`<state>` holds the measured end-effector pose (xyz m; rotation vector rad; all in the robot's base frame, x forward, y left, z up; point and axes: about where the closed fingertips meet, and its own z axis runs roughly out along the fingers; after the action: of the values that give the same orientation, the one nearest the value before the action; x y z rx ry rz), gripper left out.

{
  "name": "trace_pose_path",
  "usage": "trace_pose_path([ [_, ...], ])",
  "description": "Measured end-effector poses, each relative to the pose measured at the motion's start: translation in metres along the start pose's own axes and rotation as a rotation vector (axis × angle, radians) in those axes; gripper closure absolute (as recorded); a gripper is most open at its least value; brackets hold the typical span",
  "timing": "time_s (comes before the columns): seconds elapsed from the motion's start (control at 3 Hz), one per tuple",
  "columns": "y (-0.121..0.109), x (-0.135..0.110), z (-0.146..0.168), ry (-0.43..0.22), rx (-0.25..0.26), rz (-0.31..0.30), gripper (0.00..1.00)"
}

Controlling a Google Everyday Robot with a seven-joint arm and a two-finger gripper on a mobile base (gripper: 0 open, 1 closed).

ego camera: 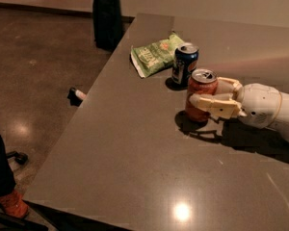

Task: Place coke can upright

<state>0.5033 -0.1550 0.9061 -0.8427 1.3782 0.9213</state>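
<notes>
The coke can (pixel 201 96) is standing upright on the dark grey counter (pixel 135 167), silver top w/ opening facing up, roughly mid-counter toward the right side. Its shadow is falling just below and left of its base. The claw (pixel 207 93) is reaching in from the right of the can and clamping it: one cream finger (pixel 213 102) is lying across the can's front at mid-height, the other is sitting behind the can. The white arm (pixel 269 110) is stretching away from the can to the right, low over the counter.

Just beyond the coke can, up and slightly left, a dark blue can (pixel 185 63) is standing upright, near but apart from it. Further left of that, a green chip bag (pixel 156 57) is lying flat by the counter's left edge.

Off the counter, left of the can, a small dark obj w/ a light tip (pixel 76 95) is lying on the brown floor (pixel 33 71). A person's dark legs (pixel 106 16) are standing far beyond the can, and an orange shoe (pixel 10 204) is showing at bottom left.
</notes>
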Motion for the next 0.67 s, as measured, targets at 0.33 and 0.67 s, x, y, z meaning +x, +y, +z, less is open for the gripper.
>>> trace_pose_path([
  [0.33, -0.0034, 0.0036, -0.0033, -0.006, 0.007, -0.012, 0.6],
  [0.67, -0.0051, 0.0053, -0.0046, -0.004, 0.014, -0.024, 0.28],
])
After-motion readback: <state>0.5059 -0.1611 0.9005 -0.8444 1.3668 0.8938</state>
